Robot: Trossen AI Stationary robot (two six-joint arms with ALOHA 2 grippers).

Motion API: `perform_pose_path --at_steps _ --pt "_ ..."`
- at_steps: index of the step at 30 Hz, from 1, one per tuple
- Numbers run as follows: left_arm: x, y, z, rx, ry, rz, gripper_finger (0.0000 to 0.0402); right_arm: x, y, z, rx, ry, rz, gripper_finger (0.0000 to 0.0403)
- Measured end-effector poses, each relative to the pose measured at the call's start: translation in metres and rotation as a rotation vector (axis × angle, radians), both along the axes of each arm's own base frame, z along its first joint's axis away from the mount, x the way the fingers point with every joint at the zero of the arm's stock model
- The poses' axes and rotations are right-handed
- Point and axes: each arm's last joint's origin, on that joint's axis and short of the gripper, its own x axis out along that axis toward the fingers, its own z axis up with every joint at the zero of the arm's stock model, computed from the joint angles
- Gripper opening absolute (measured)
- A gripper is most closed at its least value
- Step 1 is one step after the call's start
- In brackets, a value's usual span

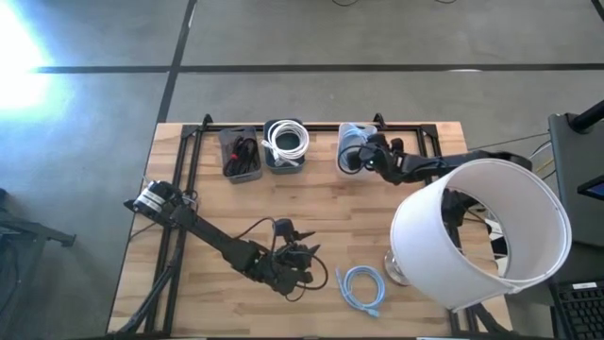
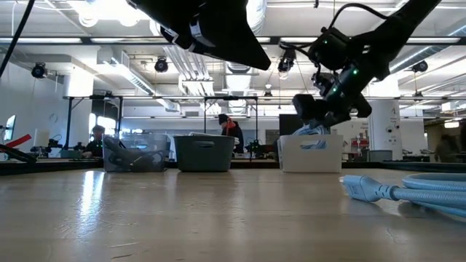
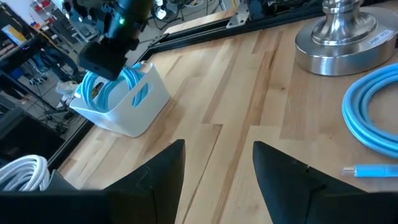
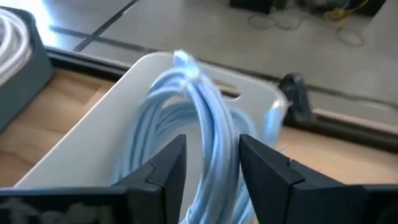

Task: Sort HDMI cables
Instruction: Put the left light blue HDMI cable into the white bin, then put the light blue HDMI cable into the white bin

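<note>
Between my right gripper's (image 4: 208,171) parted fingers stands a light blue cable coil (image 4: 205,124) over the white bin (image 4: 93,137) — already holding blue cable. Grey bin (image 1: 284,159) holds white cable (image 1: 287,141); clear bin (image 1: 241,157), black cable (image 1: 243,149). Another blue coil (image 1: 363,286) lies near my spread left gripper (image 1: 300,261).

wooden table (image 1: 311,203) carries three bins (image 1: 242,156), blue cable (image 1: 362,286), lamp (image 1: 477,231).
</note>
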Motion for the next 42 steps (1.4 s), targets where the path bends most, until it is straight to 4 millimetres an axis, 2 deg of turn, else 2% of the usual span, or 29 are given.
perform_pose_path --at_steps 10,17,21,27,30,33,39,42 --pt "0.0 0.0 0.0 -0.024 -0.015 0.01 0.0193 -0.004 0.004 0.016 -0.081 0.125 0.12 0.0179" --pt "0.0 0.0 0.0 -0.053 -0.03 0.016 0.0193 0.001 0.02 0.033 -0.122 0.074 0.269 0.0178" --pt "0.004 -0.001 0.001 -0.175 -0.06 -0.04 0.0193 0.007 0.03 0.038 -0.127 0.044 0.406 0.0168" --pt "0.019 0.004 0.002 -0.403 -0.07 -0.258 0.0193 0.015 0.039 0.034 -0.017 -0.016 0.671 0.0164" --pt "0.03 0.008 -0.004 -0.469 -0.087 -0.338 0.0193 0.017 0.044 0.034 0.021 -0.048 0.758 0.0164" --pt "0.042 0.012 -0.013 -0.51 -0.109 -0.414 0.0193 0.018 0.046 0.035 0.021 -0.052 0.769 0.0164" --pt "0.066 0.022 -0.036 -0.487 -0.066 -0.404 0.0193 0.019 0.052 0.034 0.034 -0.054 0.781 0.0164" --pt "0.071 0.023 -0.051 -0.501 -0.018 -0.431 0.0193 0.019 0.056 0.033 0.036 -0.051 0.796 0.0164"
